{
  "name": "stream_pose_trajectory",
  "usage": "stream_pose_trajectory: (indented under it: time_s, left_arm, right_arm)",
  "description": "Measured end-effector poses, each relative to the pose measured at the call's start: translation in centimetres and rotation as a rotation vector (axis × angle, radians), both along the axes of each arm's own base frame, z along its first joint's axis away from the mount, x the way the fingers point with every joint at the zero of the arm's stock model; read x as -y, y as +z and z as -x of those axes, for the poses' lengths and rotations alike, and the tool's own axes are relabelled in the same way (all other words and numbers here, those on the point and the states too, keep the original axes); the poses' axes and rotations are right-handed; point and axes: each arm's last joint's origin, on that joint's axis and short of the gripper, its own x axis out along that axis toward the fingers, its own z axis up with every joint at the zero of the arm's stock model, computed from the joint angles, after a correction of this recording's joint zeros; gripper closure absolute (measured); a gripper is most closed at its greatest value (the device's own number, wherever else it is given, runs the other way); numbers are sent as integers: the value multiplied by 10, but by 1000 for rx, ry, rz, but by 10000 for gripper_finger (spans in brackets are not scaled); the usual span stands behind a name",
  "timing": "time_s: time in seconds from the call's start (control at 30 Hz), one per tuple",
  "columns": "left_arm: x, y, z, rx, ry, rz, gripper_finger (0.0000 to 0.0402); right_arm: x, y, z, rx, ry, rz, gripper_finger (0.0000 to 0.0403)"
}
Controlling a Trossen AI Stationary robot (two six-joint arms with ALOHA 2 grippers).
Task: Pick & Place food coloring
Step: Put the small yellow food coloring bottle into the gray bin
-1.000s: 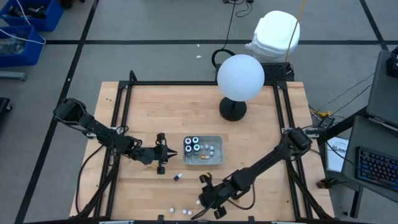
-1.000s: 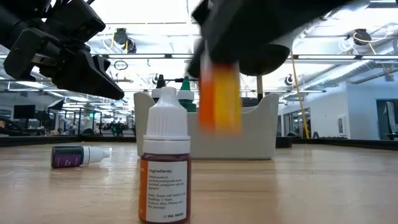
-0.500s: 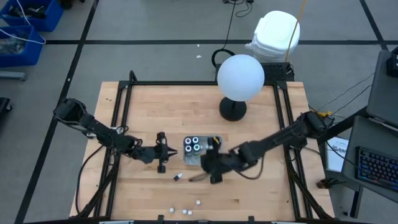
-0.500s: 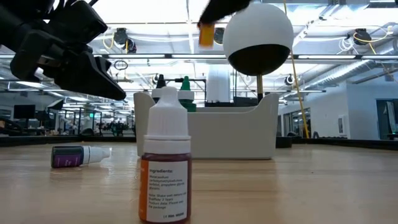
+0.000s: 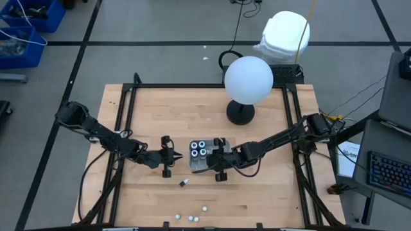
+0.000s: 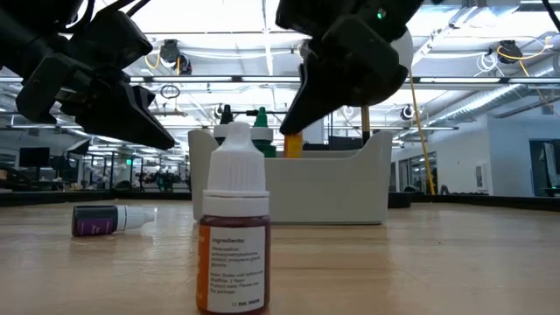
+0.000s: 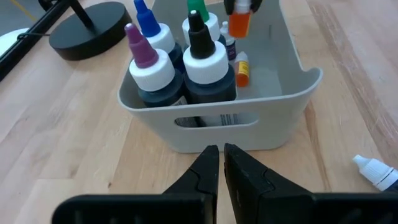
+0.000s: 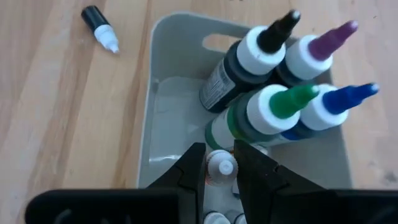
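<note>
- Right gripper (image 8: 219, 163): it has swung from the near tabletop (image 5: 270, 192) edge to above the grey bin (image 5: 209, 156); its fingers pinch a small orange bottle (image 7: 239, 22), now hanging inside the bin, right of four large bottles (image 7: 177, 65).
- Left gripper (image 7: 217, 163): waits left of the bin, fingers pressed together, empty.
- Remaining: purple bottle (image 5: 183, 183) lying near, whitish bottles (image 5: 191, 216) at near edge.
- Judgement: release is next; several bottles remain.

- pale wooden bench (image 5: 192, 109), framed by dark rails.
- grey bin (image 7: 273, 118) stands near its middle.
- black lamp base (image 5: 240, 113) sits behind the bin.
- one dark small bottle (image 5: 183, 183) lies on its side before the bin.
- an amber dropper bottle (image 6: 232, 236) stands upright at the near edge.
- small white bottles (image 5: 191, 217) dot that near edge.
</note>
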Motion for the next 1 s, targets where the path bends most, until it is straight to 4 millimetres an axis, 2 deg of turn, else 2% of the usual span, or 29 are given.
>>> stream_pose_trajectory:
  time_s: [0.53, 0.67, 1.0]
  left_arm:
    - [0, 0, 0, 2, 0, -3, 366]
    - [0, 0, 0, 4, 5, -6, 366]
    - [-7, 0, -3, 5, 38, -1, 366]
  right_arm:
    - [24, -23, 4, -3, -67, -29, 344]
    - [27, -27, 4, 5, -40, -82, 344]
    - [27, -31, 5, 3, -40, -82, 344]
